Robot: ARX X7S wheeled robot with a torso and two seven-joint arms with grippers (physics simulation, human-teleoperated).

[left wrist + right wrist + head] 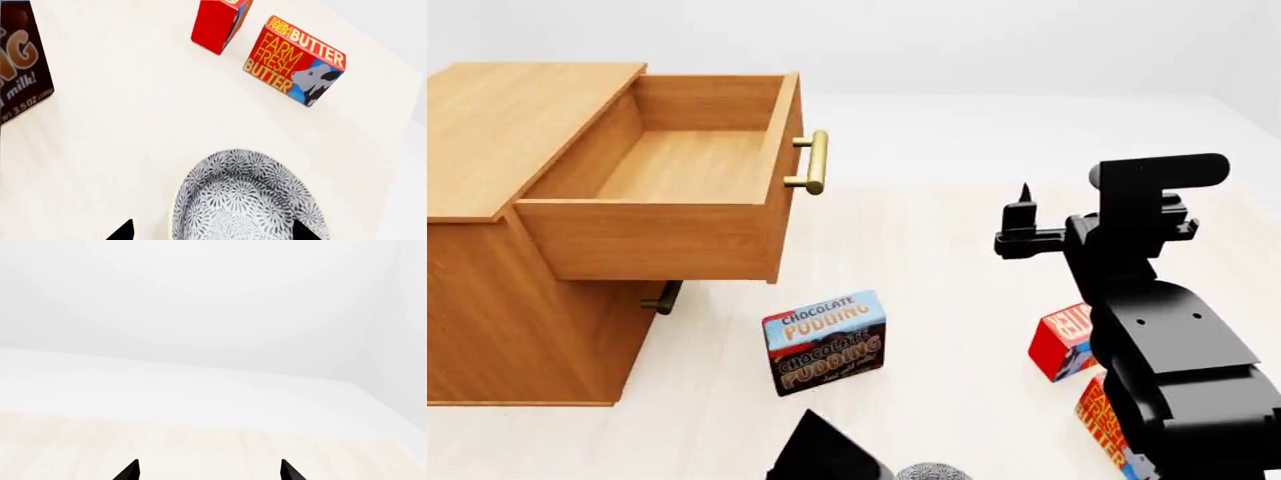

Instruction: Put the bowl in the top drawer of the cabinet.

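Note:
The bowl [247,200], white with a grey-blue floral speckle, stands upright on the pale surface; only its rim [932,472] shows at the head view's lower edge. My left gripper [213,232] hangs over it, open, one fingertip [303,231] above the bowl and the other off to its side. The cabinet [507,290] stands at the left with its top drawer [667,165] pulled out and nothing inside. My right gripper [1021,215] is raised at the right, open [208,471] with nothing between its fingers.
A chocolate pudding box [825,342] stands in front of the cabinet. A red box [1061,340] and a Farm Fresh Butter box [293,62] lie by the right arm. The lower drawer's brass handle [667,297] shows under the open drawer.

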